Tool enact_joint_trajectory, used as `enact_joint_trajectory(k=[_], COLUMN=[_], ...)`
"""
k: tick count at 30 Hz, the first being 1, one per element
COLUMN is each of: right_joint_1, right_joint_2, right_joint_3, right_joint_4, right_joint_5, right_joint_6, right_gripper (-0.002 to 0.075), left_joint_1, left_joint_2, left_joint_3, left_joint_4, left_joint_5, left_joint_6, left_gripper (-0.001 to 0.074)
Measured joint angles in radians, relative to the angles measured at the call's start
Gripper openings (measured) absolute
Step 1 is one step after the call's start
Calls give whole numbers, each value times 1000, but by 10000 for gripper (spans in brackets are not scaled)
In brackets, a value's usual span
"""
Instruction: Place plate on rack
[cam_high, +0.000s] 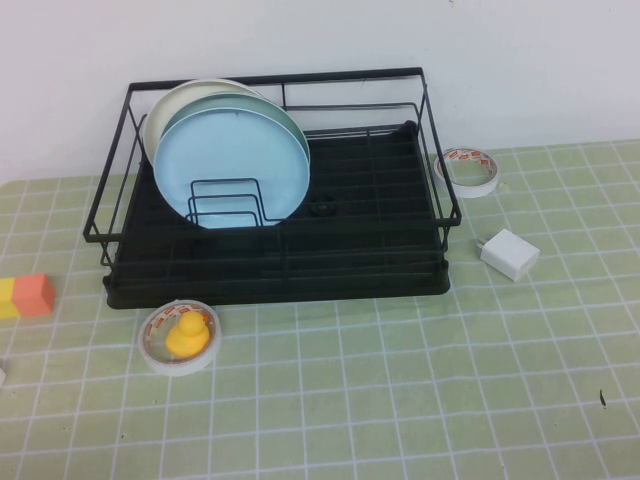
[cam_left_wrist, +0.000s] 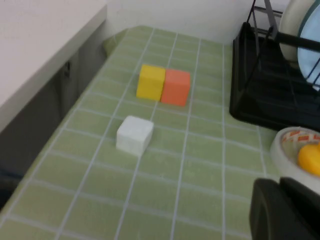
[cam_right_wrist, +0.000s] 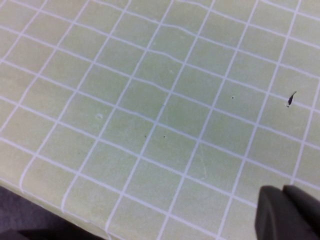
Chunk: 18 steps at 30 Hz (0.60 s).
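- Plate (cam_high: 238, 165): sky-blue, standing on edge in the left part of the rack (cam_high: 350, 262), leaning back on a mint plate (cam_high: 285, 112); a cream plate (cam_high: 165, 108) stands behind both; the wire holder (cam_high: 228, 203) crosses its lower front.
- Rack: black wire frame on a black tray, at the far middle of the green checked mat (cam_high: 420, 400).
- Just in front of the rack's left corner: tape roll (cam_high: 178, 338) with a yellow duck (cam_high: 187, 334) inside.
- Right of the rack: second tape roll (cam_high: 468, 169); white charger (cam_high: 509, 252).
- Left of the rack: yellow block (cam_left_wrist: 150, 82) touching orange block (cam_left_wrist: 175, 87); white block (cam_left_wrist: 134, 134) apart, nearer the mat's edge.
- Left gripper (cam_left_wrist: 282, 210): over the mat's left side beside the duck's roll, nothing held; shut.
- Right gripper (cam_right_wrist: 287, 212): over bare mat near its front edge, nothing held; shut.
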Motion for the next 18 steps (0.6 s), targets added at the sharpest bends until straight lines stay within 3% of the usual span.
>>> enact_joint_trajectory(k=[9, 18], right_joint_1=[0, 0], right_joint_2=[0, 0], right_joint_3=[0, 0], right_joint_4=[0, 0], right_joint_5=[0, 0], right_joint_6=[0, 0], right_gripper=[-2, -2], left_joint_1=[-119, -131], left_joint_2=[0, -2], left_joint_3=[15, 13], left_joint_4=[-10, -12], left_joint_5=[-31, 13], left_joint_6=[-4, 7], left_gripper=[0, 0])
